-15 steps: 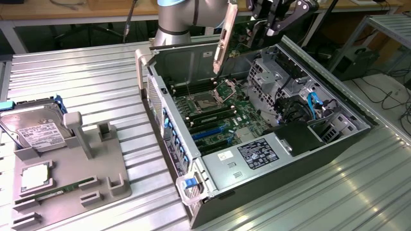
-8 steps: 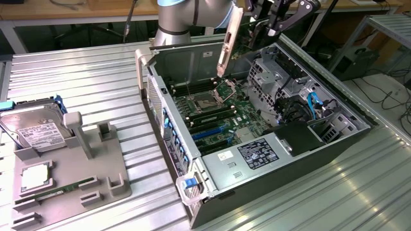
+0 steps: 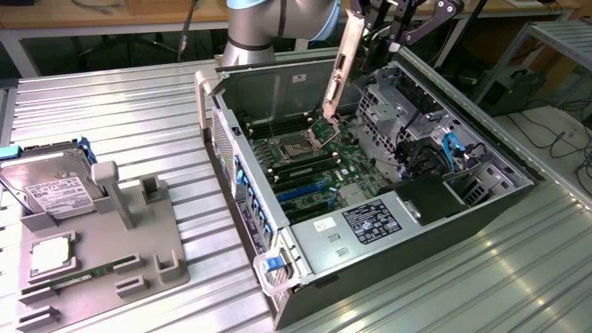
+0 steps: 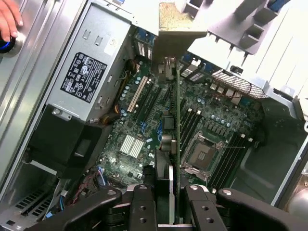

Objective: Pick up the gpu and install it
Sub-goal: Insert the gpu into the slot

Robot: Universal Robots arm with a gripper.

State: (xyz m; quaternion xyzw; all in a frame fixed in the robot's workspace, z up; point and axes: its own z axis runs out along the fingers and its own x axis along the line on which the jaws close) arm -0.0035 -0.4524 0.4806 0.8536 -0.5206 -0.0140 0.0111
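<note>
On the counter (image 3: 138,104), a grey tray (image 3: 102,257) is sitting at nine o'clock of the open computer case (image 3: 370,187). The pincer (image 4: 169,192) is grasping the gpu (image 3: 344,62), holding it upright above the motherboard (image 3: 315,166).

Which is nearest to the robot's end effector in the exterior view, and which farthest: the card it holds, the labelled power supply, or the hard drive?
1. GPU: held in the end effector, above the open case.
2. Power supply: inside the case, near end.
3. Hard drive: on the grey holder, exterior view's far left.
</note>
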